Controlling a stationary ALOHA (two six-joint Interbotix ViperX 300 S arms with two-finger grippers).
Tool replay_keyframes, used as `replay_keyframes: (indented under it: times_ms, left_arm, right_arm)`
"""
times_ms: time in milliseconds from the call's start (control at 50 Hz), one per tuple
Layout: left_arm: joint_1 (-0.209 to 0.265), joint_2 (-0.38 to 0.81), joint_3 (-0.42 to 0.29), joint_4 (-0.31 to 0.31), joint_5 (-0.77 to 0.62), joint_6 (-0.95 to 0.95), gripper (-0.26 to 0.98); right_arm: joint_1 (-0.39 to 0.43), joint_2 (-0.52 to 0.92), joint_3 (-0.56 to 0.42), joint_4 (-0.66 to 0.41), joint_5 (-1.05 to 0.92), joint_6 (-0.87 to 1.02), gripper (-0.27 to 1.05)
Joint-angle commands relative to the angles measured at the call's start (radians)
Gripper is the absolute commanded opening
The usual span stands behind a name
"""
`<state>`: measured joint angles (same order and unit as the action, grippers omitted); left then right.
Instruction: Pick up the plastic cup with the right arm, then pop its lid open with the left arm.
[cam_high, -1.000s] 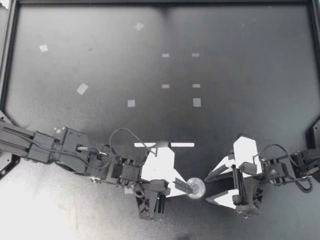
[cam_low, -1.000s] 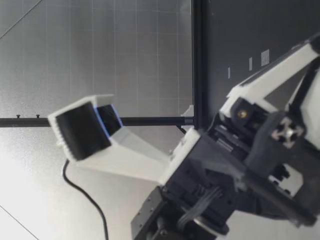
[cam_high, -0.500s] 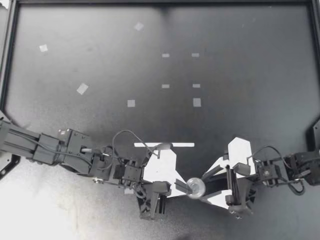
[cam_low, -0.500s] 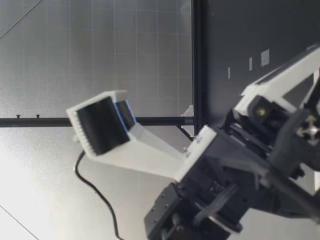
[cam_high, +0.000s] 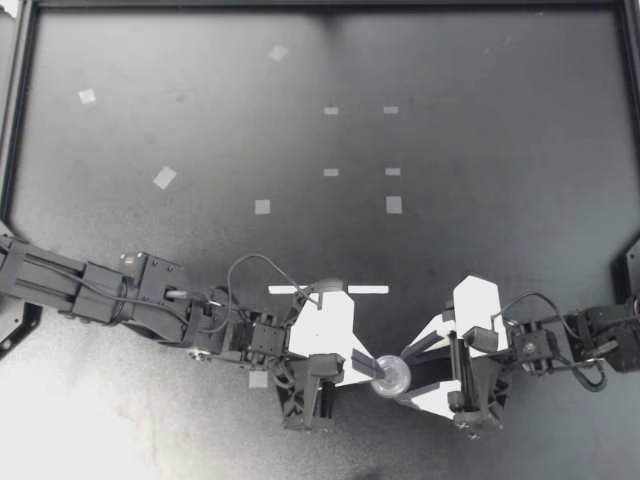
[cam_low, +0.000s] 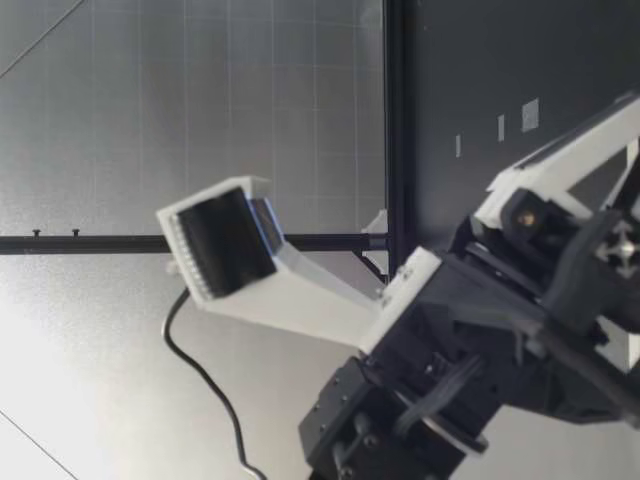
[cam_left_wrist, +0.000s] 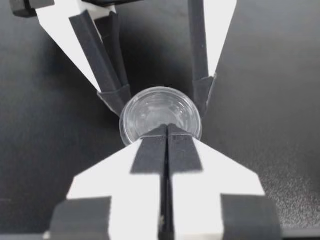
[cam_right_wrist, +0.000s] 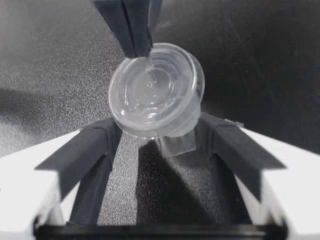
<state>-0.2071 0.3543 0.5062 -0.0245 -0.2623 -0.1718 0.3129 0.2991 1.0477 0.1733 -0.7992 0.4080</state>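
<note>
A small clear plastic cup with a lid (cam_high: 390, 378) hangs near the table's front edge. My left gripper (cam_high: 372, 368) is shut on its rim, its two fingers pressed together in the left wrist view (cam_left_wrist: 167, 132) at the near edge of the cup (cam_left_wrist: 160, 112). My right gripper (cam_high: 406, 375) faces it, open, one finger on each side of the cup. In the right wrist view the cup (cam_right_wrist: 155, 95) sits tilted between my right gripper's (cam_right_wrist: 159, 131) fingertips; I cannot tell whether they touch it. Close to the low camera stands an arm's wrist camera on a white mount (cam_low: 222, 245).
The black table (cam_high: 480, 150) carries several small pale tape squares, such as one (cam_high: 164, 177) toward the left and one (cam_high: 394, 204) mid-table. A white strip (cam_high: 375, 290) lies just behind the grippers. A dark frame (cam_high: 12, 120) borders the table.
My right arm has moved left toward the cup, bringing its open fingers around it. The left gripper has kept its hold, almost unmoved. In the low view the near wrist camera and its arm have shifted right.
</note>
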Motion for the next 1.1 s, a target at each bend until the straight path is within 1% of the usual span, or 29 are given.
replay_keyframes:
  times_ms: [0,200,540,700,780,940,1080]
  left_arm:
    - [0.005,-0.015,-0.005,0.0,-0.006,0.002,-0.03]
    - [0.005,-0.014,0.008,0.0,-0.006,0.0,-0.03]
    - [0.005,-0.002,0.005,-0.002,-0.011,0.0,-0.03]
    - [0.005,-0.002,0.008,-0.002,-0.011,0.0,-0.03]
    - [0.005,-0.002,0.008,-0.002,-0.012,0.0,-0.03]
    - [0.005,-0.005,0.008,-0.002,-0.011,0.0,-0.03]
    - [0.005,-0.017,0.017,-0.002,-0.012,-0.003,-0.03]
  right_arm:
    - [0.008,-0.002,-0.009,0.003,0.003,0.002,0.71]
    - [0.008,0.002,-0.012,0.002,0.002,0.002,0.71]
    - [0.006,-0.005,-0.02,0.005,0.02,0.005,0.71]
    - [0.006,-0.006,-0.038,0.014,0.084,0.012,0.69]
    - [0.006,-0.012,-0.046,0.014,0.13,0.014,0.65]
    - [0.006,-0.028,-0.054,0.014,0.16,0.011,0.5]
    - [0.006,-0.031,-0.054,0.011,0.166,0.011,0.43]
